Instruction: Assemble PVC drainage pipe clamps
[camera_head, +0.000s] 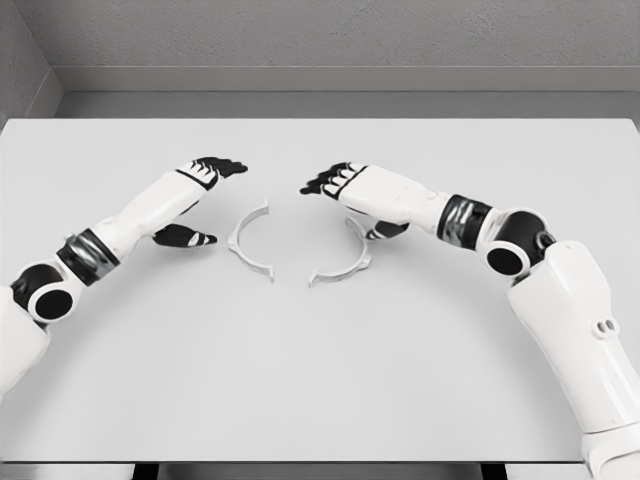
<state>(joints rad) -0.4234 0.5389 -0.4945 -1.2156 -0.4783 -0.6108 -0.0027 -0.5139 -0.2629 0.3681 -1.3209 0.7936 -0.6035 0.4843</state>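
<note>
Left hand (196, 200) fingers spread, holding nothing; left clamp half (250, 240) lies on table (320, 380) just beside its fingertips; right hand (350, 190) likewise open, empty; right clamp half (345, 262) partly beneath its fingers.

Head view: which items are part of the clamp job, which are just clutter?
Job items:
- left clamp half, lying flat on the table, beside the left hand
- right clamp half, lying flat, partly under the right hand
The halves face each other, apart, not joined.

Lying about:
- nothing else; only the table itself.
</note>
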